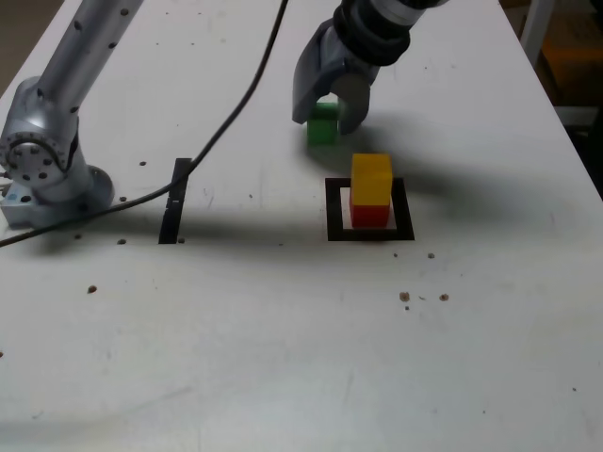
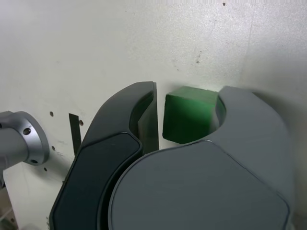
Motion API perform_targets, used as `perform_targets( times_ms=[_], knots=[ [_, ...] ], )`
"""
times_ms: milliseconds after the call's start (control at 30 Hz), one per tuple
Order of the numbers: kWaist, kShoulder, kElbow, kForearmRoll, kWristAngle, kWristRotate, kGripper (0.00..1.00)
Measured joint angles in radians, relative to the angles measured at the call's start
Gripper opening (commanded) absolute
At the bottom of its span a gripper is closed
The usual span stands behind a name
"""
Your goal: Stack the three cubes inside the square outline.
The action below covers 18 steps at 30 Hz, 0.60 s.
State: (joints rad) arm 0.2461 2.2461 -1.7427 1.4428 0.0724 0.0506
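A: Fingers [image 2: 144, 115] first. What do they do?

B: Gripper [image 1: 326, 111] is down at the table, one finger on each side of the green cube [image 1: 322, 121]. In the wrist view the green cube [image 2: 189, 115] sits between the dark finger and the grey one [image 2: 249, 120]. The grey one looks to be touching it. On the dark side a thin gap shows.

A: So pinching or not?

B: Cannot tell. Fingers are set close around the cube, but a firm grip is not clear in either view.

A: Cube on the table?

B: Looks so in the exterior view; its underside is hard to see under the gripper.

A: Other cubes?

B: Yellow cube [image 1: 371, 178] sits on top of the red cube [image 1: 369, 215], roughly lined up. Red one stands inside the square outline [image 1: 334, 209]. Green cube is near the stack, behind it and toward the exterior view's left, outside the outline, not touching.

A: Rest of the scene?

B: White table [image 1: 283, 358] with small dark specks. Black strip [image 1: 174, 201] lies well apart, on the exterior view's left of the outline. Arm base [image 1: 47, 169] stands at the far left of the exterior view. Black cable [image 1: 236, 108] runs from the top down across the table, over the strip, to the left edge.
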Motion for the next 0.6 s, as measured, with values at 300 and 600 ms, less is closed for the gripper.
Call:
perform_targets(
  times_ms=[300, 600],
  knots=[
    [-0.005, -0.003, -0.003, 0.029, -0.003, -0.001, 0.0],
    [-0.016, -0.19, 0.09, 0.033, -0.062, -0.053, 0.61]
  ],
)
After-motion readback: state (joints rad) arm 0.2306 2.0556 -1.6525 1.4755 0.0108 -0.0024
